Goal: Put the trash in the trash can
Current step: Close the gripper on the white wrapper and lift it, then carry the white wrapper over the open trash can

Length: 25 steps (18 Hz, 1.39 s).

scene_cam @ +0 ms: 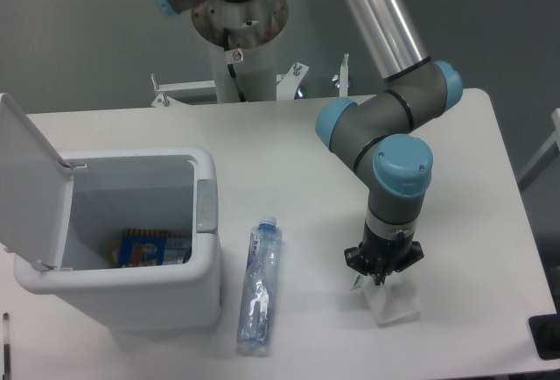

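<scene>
A crushed clear plastic bottle (259,285) with a blue cap lies on the table just right of the trash can (131,284). The white can stands at the front left with its flip lid (26,183) swung up and open. A blue and orange packet lies inside it. At the front right my gripper (381,277) points straight down with its fingers drawn together on the top of the crumpled white wrapper (390,302). The wrapper's lower part rests on the table.
The arm's base column (238,38) stands at the back centre of the white table (289,152). A black object (547,338) sits at the table's front right corner. A dark pen-like item (6,354) lies at the front left edge.
</scene>
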Each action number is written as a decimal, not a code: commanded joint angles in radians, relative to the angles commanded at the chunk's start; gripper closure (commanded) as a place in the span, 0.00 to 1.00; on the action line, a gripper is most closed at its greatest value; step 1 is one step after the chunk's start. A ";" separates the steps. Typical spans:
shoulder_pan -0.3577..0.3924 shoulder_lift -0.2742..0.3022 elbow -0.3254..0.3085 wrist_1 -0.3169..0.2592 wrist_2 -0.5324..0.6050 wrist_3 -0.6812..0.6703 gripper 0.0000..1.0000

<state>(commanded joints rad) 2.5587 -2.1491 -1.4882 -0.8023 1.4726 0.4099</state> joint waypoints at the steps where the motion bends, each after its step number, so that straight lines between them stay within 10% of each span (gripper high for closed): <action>1: 0.000 -0.003 0.041 0.000 -0.005 -0.044 0.90; 12: 0.008 0.064 0.267 0.000 -0.254 -0.400 0.90; 25: -0.069 0.333 0.155 -0.008 -0.474 -0.540 0.90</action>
<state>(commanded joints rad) 2.4899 -1.8165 -1.3328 -0.8099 0.9986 -0.1304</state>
